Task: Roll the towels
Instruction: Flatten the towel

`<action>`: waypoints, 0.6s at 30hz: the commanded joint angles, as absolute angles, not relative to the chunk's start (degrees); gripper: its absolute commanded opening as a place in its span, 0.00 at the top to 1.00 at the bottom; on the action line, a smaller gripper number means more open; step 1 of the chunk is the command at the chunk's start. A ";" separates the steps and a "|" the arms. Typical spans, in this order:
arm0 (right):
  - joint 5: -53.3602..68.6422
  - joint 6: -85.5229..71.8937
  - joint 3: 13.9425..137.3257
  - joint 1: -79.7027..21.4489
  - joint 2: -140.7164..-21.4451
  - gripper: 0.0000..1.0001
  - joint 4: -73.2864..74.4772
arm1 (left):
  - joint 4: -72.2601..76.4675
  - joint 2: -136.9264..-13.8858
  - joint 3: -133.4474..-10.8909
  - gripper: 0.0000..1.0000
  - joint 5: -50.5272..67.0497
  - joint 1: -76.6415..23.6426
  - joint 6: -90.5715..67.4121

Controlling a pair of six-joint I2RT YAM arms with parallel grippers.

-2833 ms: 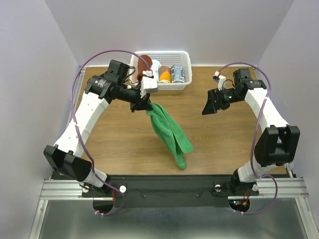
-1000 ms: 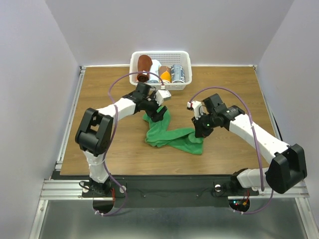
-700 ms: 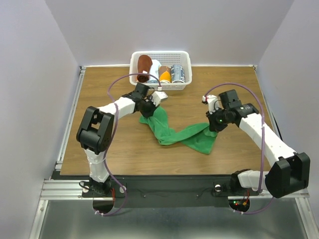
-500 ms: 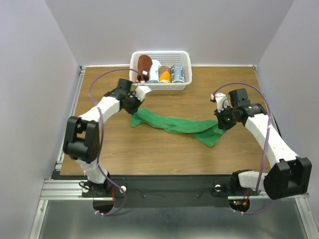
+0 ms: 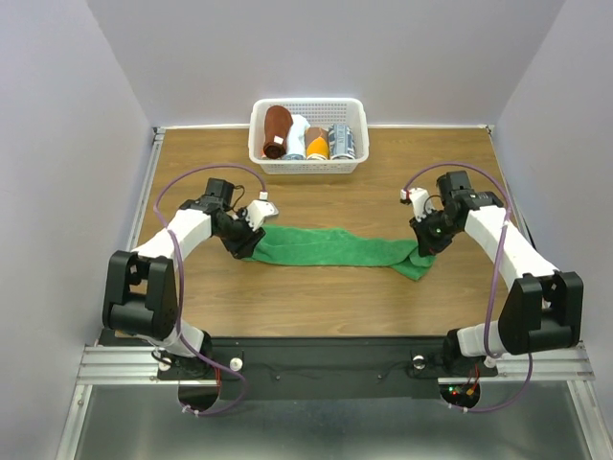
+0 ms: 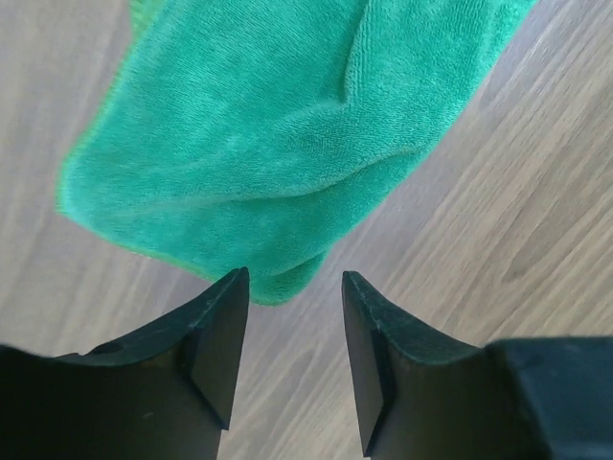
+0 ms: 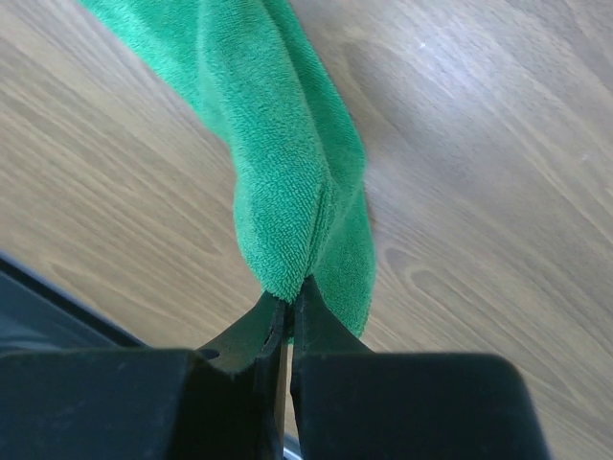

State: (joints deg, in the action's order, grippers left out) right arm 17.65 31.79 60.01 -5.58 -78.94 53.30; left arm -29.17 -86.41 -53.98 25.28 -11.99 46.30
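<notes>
Brown table (image 5: 316, 297) holds the green towel (image 5: 326, 246) flat mid-frame, not rolled yet; left claw (image 6: 291, 287) is spread, right claw (image 7: 290, 299) pinches its end.

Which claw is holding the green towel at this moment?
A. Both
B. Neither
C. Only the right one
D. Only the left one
C: the right claw is pinched shut on one end of the green towel, while the left claw is open, with the other end lying loose on the table in front of it.
</notes>
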 commanded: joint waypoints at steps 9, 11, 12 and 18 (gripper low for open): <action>20.74 32.17 64.86 -5.27 -80.24 0.99 55.20 | -42.10 -78.49 -52.83 0.50 29.45 -9.58 75.22; 20.83 31.82 65.48 -5.19 -80.94 0.99 55.20 | -40.61 -77.61 -50.37 0.50 28.40 -9.93 77.60; 20.74 31.73 65.65 -5.19 -81.12 0.99 55.20 | -39.30 -77.43 -49.49 0.50 27.69 -10.37 77.69; 20.39 31.46 67.15 -5.19 -82.70 0.99 55.20 | -29.19 -81.29 -47.11 0.47 23.82 -14.94 75.06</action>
State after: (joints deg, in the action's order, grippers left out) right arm 19.57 31.92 64.14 -5.58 -82.30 55.07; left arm -34.92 -79.15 -47.22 25.69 -13.06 74.00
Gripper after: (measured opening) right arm 0.036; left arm 0.528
